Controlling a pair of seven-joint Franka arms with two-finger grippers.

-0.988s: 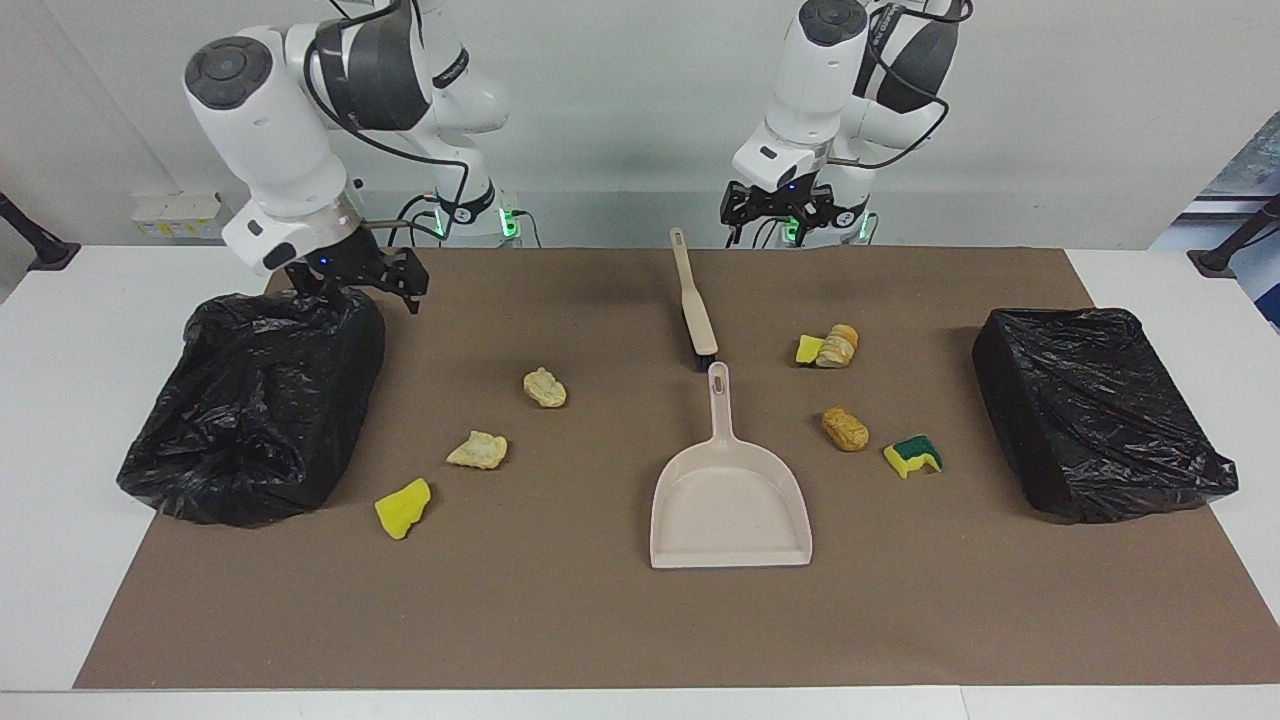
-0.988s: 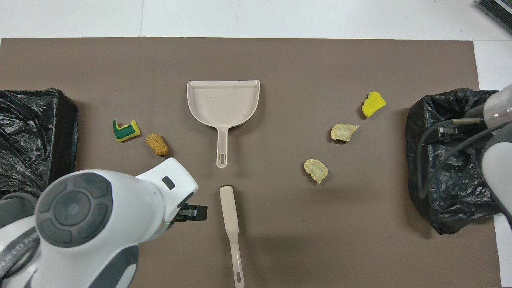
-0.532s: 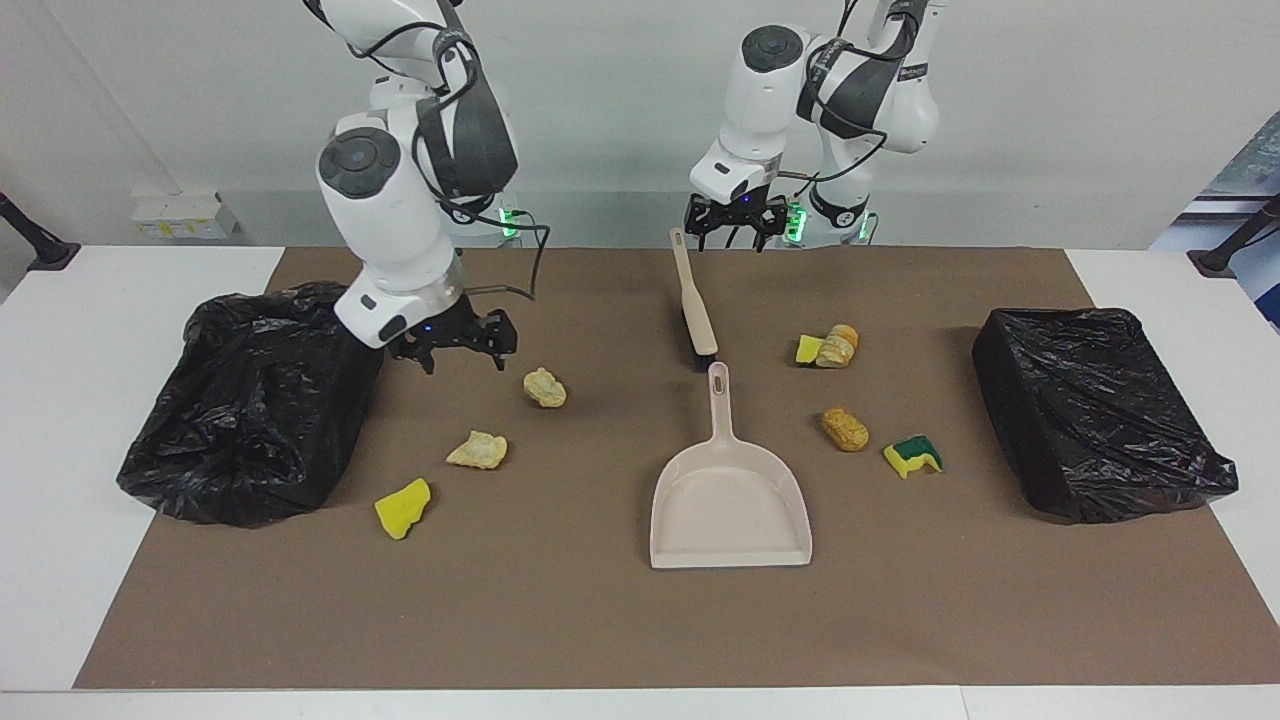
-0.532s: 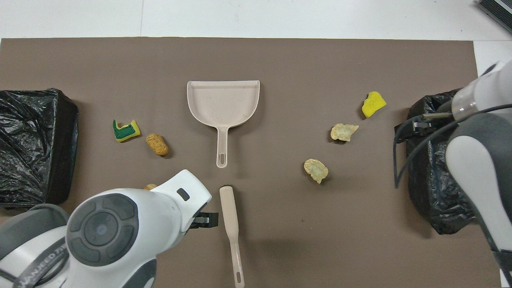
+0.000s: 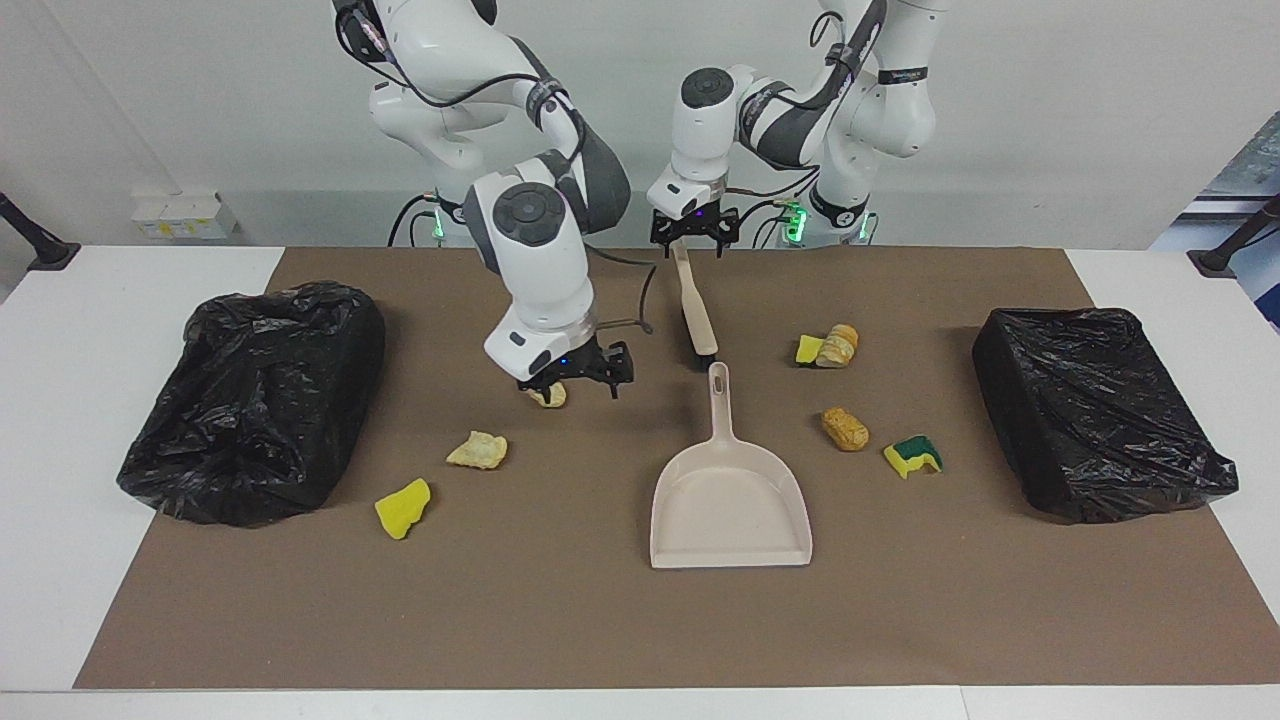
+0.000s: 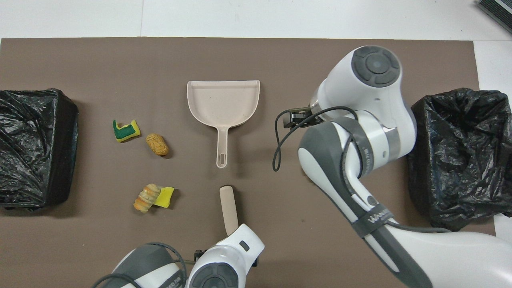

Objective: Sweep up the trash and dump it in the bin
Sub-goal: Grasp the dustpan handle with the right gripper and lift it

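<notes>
A beige dustpan point(image 5: 730, 500) lies mid-table, handle toward the robots; it also shows in the overhead view point(image 6: 223, 102). A beige brush point(image 5: 697, 310) lies just nearer to the robots point(image 6: 229, 208). My left gripper point(image 5: 690, 236) is open, low over the brush's handle end. My right gripper point(image 5: 570, 378) is open, high between the dustpan and a pale trash piece point(image 5: 547, 397). Another pale piece point(image 5: 478, 450) and a yellow sponge point(image 5: 403, 507) lie toward the right arm's end. In the overhead view both grippers are partly hidden under their arms.
Black-bagged bins stand at the right arm's end point(image 5: 255, 400) and the left arm's end point(image 5: 1090, 410). An orange-and-yellow piece point(image 5: 830, 347), a brown piece point(image 5: 845, 428) and a green-yellow sponge point(image 5: 913, 455) lie toward the left arm's end.
My right gripper swung from the bin at its end toward mid-table, now between the dustpan and the pale piece. My left gripper moved sideways and down to the brush's handle end.
</notes>
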